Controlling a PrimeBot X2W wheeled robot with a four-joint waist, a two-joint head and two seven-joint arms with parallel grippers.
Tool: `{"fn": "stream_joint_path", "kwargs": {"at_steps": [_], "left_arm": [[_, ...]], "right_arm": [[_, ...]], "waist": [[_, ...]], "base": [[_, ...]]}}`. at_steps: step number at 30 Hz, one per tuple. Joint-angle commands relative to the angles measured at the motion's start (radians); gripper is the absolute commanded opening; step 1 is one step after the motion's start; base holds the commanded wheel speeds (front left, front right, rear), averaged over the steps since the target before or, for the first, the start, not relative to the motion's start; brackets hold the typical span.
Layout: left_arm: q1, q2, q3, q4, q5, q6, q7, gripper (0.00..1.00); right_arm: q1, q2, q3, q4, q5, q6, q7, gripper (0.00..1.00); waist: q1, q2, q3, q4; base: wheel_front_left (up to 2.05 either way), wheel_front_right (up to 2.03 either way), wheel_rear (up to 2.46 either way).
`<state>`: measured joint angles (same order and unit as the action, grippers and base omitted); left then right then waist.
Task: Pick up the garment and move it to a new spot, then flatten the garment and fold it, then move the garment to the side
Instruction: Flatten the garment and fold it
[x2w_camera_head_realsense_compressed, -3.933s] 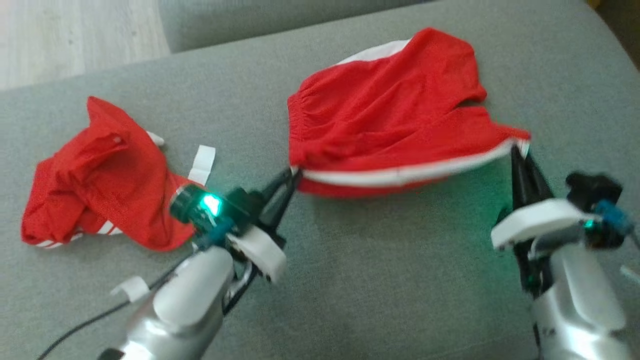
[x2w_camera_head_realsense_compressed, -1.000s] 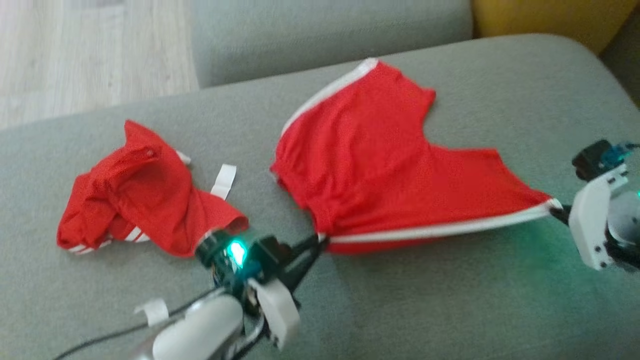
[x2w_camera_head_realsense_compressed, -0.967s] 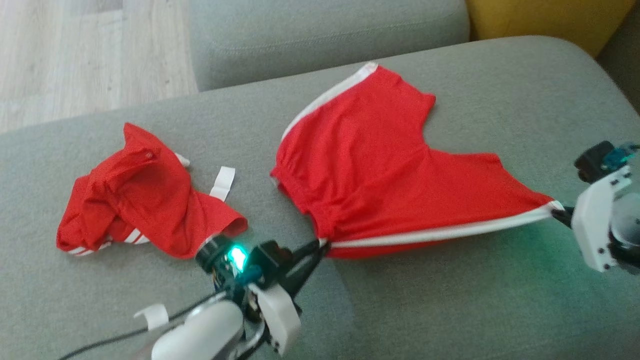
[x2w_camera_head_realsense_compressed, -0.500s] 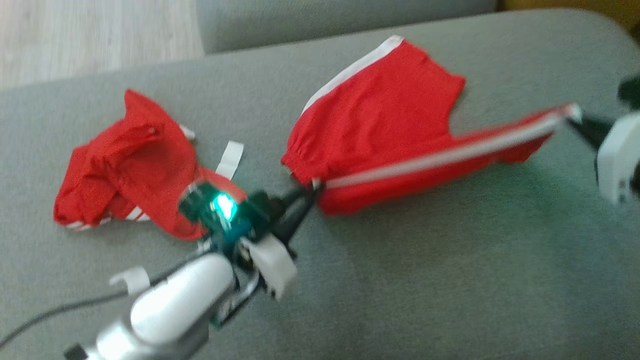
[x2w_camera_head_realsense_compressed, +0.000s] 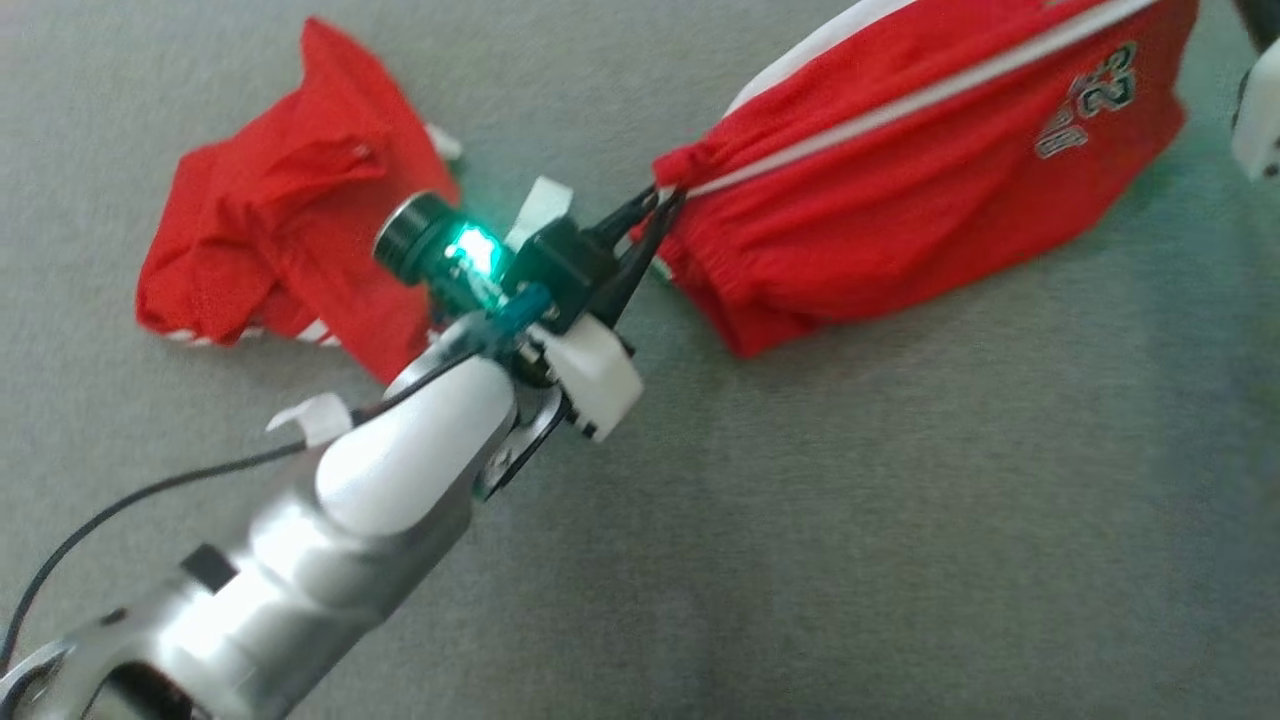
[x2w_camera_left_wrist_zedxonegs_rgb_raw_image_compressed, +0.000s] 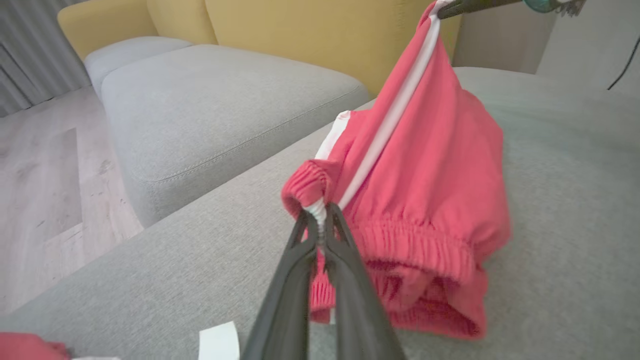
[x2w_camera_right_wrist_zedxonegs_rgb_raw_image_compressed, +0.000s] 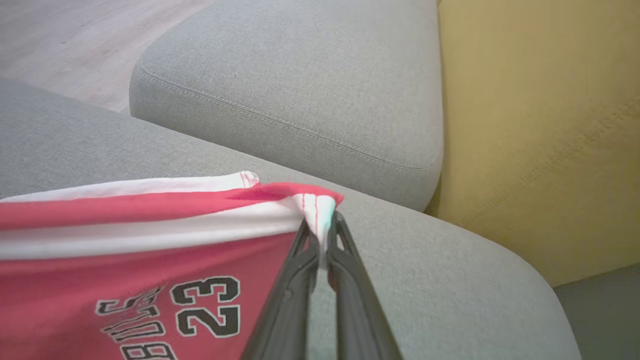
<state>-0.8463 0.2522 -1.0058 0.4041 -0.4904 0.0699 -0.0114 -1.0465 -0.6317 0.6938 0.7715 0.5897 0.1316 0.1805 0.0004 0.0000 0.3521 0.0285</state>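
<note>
**Garment Gripped at Two Corners by Both Pincers**

Head view. We see the left pincer (x2w_camera_head_realsense_compressed: 662, 200) closed on the waistband corner of the garment (x2w_camera_head_realsense_compressed: 900, 190), a pair of red shorts with a white side stripe. From that grip the garment runs toward 2 o'clock above the grey sofa cushion (x2w_camera_head_realsense_compressed: 850, 520). A printed emblem sits near the 1 o'clock corner. A second red garment (x2w_camera_head_realsense_compressed: 270, 240) lies crumpled at 10 o'clock, apart from the first.

Left wrist view. We see the two dark fingers pressed together on the stripe end at the elastic waistband. The stripe climbs toward 1 o'clock, where the right pincer (x2w_camera_left_wrist_zedxonegs_rgb_raw_image_compressed: 445, 10) grips its far end. The lowest fold appears to touch the cushion. A yellow backrest (x2w_camera_left_wrist_zedxonegs_rgb_raw_image_compressed: 300, 40) stands at 12 o'clock and a wooden floor (x2w_camera_left_wrist_zedxonegs_rgb_raw_image_compressed: 45, 165) lies at 9 o'clock.

Right wrist view. We see the right pincer closed on the white-trimmed hem corner. The garment extends toward 8 o'clock and bears the number 23.
</note>
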Motion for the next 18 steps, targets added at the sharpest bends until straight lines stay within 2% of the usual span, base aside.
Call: {"fn": "stream_joint_path", "kwargs": {"at_steps": [1,5,15,16,17,18], "left_arm": [[-0.057,0.007,0.041,0.013,0.008,0.001,-0.011,0.00],[-0.095,-0.035,0.036,0.066,0.014,-0.005,-0.036,0.00],[-0.125,-0.091,0.023,0.150,0.021,-0.009,-0.084,0.00],[-0.127,-0.095,0.021,0.157,0.021,-0.010,-0.088,0.00],[-0.129,-0.099,0.020,0.163,0.021,-0.009,-0.092,0.00],[-0.132,-0.103,0.019,0.168,0.023,-0.008,-0.098,0.34]], "right_arm": [[-0.041,-0.011,-0.004,0.018,-0.019,-0.001,-0.020,0.00],[-0.089,0.010,0.025,0.085,-0.040,-0.001,-0.046,0.00],[-0.154,0.037,0.066,0.204,-0.038,-0.001,-0.111,0.00],[-0.160,0.037,0.071,0.213,-0.041,-0.001,-0.124,0.29],[-0.166,0.040,0.075,0.223,-0.043,-0.001,-0.136,1.00],[-0.171,0.042,0.079,0.234,-0.044,-0.001,-0.145,1.00]], "waist": [[-0.0004,0.0000,0.056,0.052],[-0.0004,0.0000,0.088,0.080],[-0.0004,0.0000,0.121,0.120],[-0.0004,0.0000,0.123,0.123],[-0.0004,0.0000,0.124,0.126],[-0.0004,0.0000,0.126,0.128]], "base": [[0.00,0.00,0.00],[0.00,0.00,0.00],[0.00,0.00,0.00],[0.00,0.00,0.00],[0.00,0.00,0.00],[0.00,0.00,0.00]]}}
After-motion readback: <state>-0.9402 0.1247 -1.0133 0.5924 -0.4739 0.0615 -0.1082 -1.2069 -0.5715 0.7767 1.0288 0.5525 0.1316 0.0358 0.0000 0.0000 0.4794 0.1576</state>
